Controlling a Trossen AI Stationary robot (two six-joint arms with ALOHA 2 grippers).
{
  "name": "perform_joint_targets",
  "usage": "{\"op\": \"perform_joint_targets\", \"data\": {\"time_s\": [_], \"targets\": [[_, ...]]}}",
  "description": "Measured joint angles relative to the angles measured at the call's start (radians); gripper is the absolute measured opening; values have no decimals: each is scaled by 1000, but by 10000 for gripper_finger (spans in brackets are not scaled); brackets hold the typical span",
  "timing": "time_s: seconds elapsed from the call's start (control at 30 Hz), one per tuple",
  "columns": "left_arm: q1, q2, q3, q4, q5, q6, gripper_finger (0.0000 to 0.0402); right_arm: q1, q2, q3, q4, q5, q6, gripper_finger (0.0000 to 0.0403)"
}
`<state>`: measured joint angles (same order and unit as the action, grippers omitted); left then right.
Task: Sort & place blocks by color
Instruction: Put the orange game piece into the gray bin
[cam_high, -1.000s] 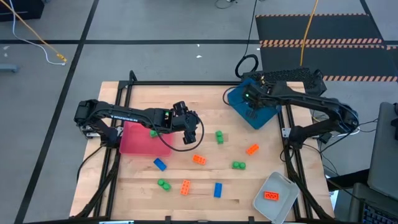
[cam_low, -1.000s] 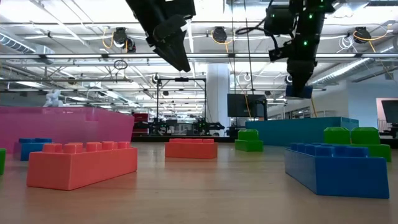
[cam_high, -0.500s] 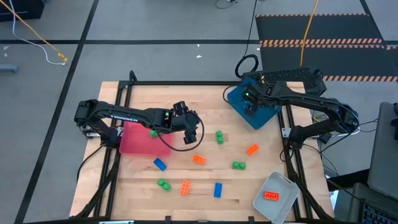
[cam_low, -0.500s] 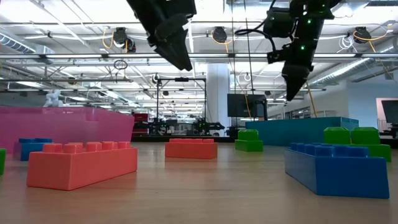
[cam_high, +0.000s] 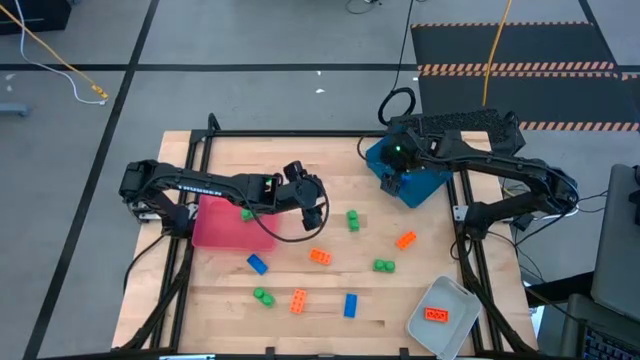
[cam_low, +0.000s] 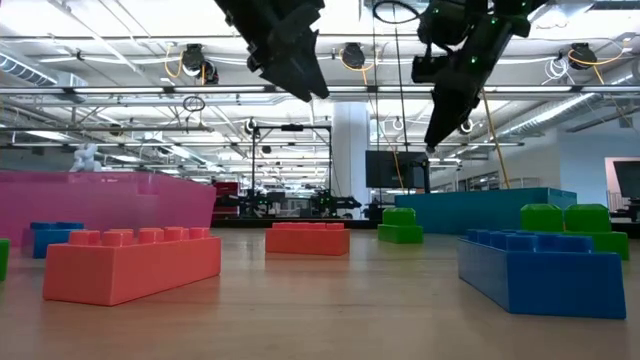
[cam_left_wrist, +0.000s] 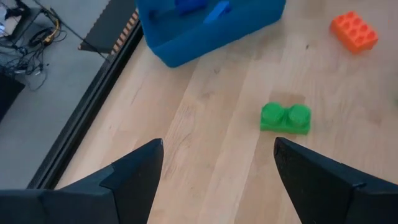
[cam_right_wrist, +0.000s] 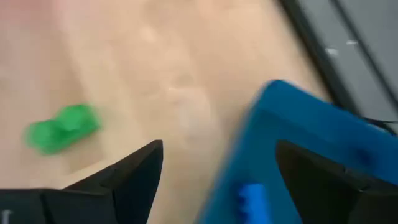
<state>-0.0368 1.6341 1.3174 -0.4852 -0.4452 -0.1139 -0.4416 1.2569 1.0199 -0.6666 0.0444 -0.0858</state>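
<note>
Green, orange and blue bricks lie scattered on the wooden table: green ones (cam_high: 352, 220) (cam_high: 384, 265) (cam_high: 263, 296), orange ones (cam_high: 320, 256) (cam_high: 405, 240) (cam_high: 298, 300), blue ones (cam_high: 258, 263) (cam_high: 350, 305). Another green brick (cam_high: 247, 214) lies inside the red tray. My left gripper (cam_high: 312, 197) hangs open and empty above the table's middle. Its wrist view shows a green brick (cam_left_wrist: 285, 118) ahead. My right gripper (cam_high: 391, 183) is open and empty above the left edge of the blue tray (cam_high: 420, 185), which holds blue bricks (cam_left_wrist: 205, 7).
A clear-grey tray (cam_high: 452, 300) at the near right corner holds an orange brick (cam_high: 435, 314). The black frame rails run along the table's left and right sides. Bare wood lies between the trays at the far middle.
My right gripper held a blue brick above the blue tray one second ago. The brick has left its fingertips, and the gripper has swung toward the table's left, to the tray's left edge. My left gripper has shifted a little toward the table's right.
</note>
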Motion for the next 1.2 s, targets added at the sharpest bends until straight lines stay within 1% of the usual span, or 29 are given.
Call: {"op": "perform_joint_targets", "data": {"time_s": [0.13, 0.3, 0.43, 0.5, 0.67, 0.8, 0.87, 0.97, 1.07, 1.13, 1.2], "targets": [[0, 0, 0, 29, 45, 27, 308, 81, -5, 0, -7, -99, 18, 302], [-3, 24, 0, 70, 70, 32, 308, 238, 7, 0, -39, -95, 41, 285], [-3, 76, 1, 111, 156, 74, 308, 349, 28, 0, -54, -56, 127, 275], [-4, 107, 0, 101, 187, 107, 308, 395, 40, 0, -77, -45, 151, 271], [-3, 182, 0, 170, 193, 184, 308, 463, 58, 0, -218, -45, 199, 270], [-3, 210, 0, 200, 193, 226, 308, 505, 60, 0, -350, -43, 225, 270], [-3, 208, 0, 200, 193, 244, 308, 531, 60, -4, -384, -45, 246, 270], [-3, 184, 0, 169, 193, 264, 308, 578, 60, -47, -366, -45, 274, 270], [-10, 143, 2, 114, 192, 263, 308, 628, 60, -125, -340, -45, 283, 270], [-18, 106, -1, 31, 191, 249, 308, 653, 60, -179, -329, -43, 282, 270], [-29, 78, 0, 22, 187, 230, 308, 673, 60, -224, -319, -37, 280, 270]]}}
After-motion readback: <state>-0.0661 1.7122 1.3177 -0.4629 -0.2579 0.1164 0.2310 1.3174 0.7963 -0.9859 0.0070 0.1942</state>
